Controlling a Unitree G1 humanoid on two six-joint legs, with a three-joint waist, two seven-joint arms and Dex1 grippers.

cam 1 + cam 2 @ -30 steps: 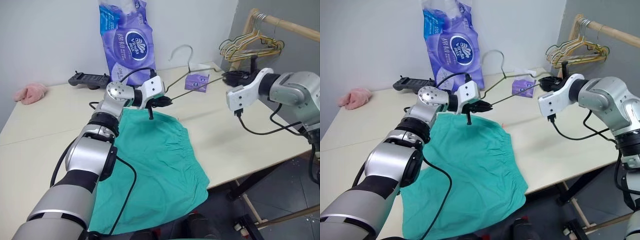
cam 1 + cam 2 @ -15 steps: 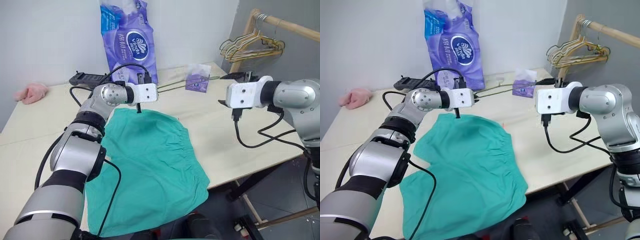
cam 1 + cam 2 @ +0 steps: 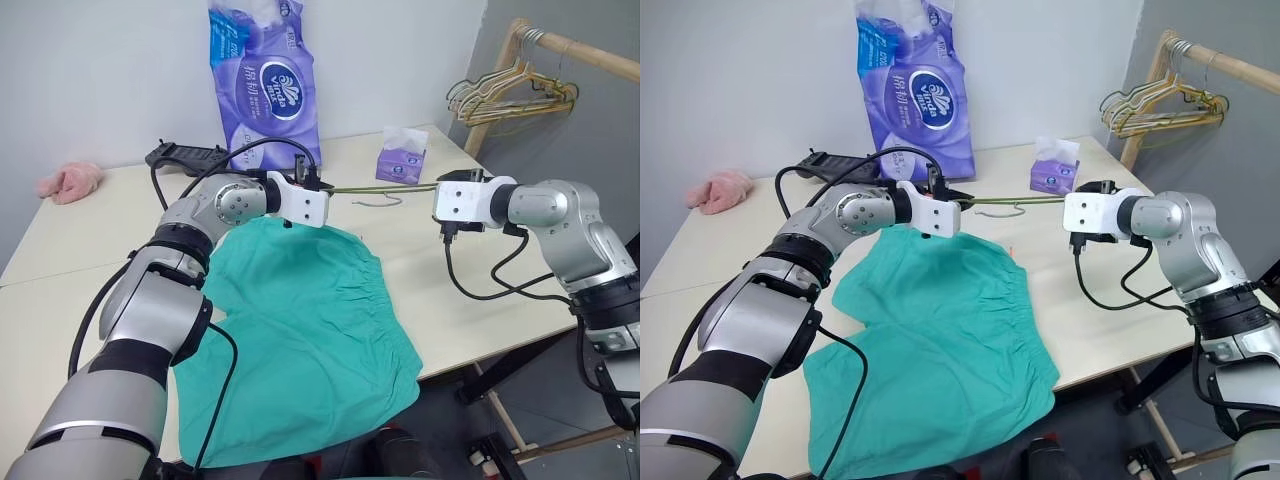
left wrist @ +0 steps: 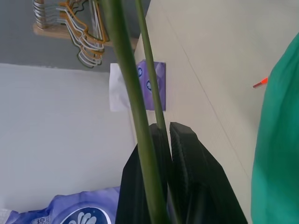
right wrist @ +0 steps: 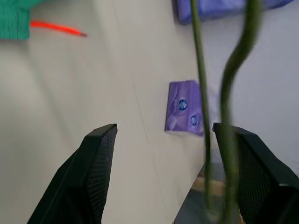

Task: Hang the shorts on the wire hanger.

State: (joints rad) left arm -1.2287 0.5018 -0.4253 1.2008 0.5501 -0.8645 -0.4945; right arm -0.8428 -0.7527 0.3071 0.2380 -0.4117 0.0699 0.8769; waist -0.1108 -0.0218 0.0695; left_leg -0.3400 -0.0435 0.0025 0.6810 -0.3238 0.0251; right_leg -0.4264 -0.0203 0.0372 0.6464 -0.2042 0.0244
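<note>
The teal-green shorts point(image 3: 310, 320) lie spread on the table point(image 3: 480, 260), waistband to the right, legs pointing left, the near leg's side over the front edge. The thin olive wire hanger point(image 3: 385, 187) hangs about level just above the table, beyond the shorts, its hook point(image 3: 380, 203) pointing toward me. My left gripper point(image 3: 320, 188) is shut on the hanger's left end; in the left wrist view the black fingers point(image 4: 187, 158) pinch the wire point(image 4: 128, 93). My right gripper point(image 5: 164, 126) stands open at the hanger's right end. The wire point(image 5: 200, 70) runs between its spread fingers, close to one of them.
A tall purple tissue pack point(image 3: 262, 80), a black controller point(image 3: 185, 157) and a small purple tissue box point(image 3: 402, 160) stand at the back. A pink fuzzy cloth point(image 3: 68, 182) lies far left. A wooden rail with several hangers point(image 3: 510, 95) is right. A red stick point(image 5: 56, 29) lies by the waistband.
Both wrists have rolled and the hanger has swung from standing with its hook up to lying level. My right gripper has come down and opened. My left gripper stays shut on the wire.
</note>
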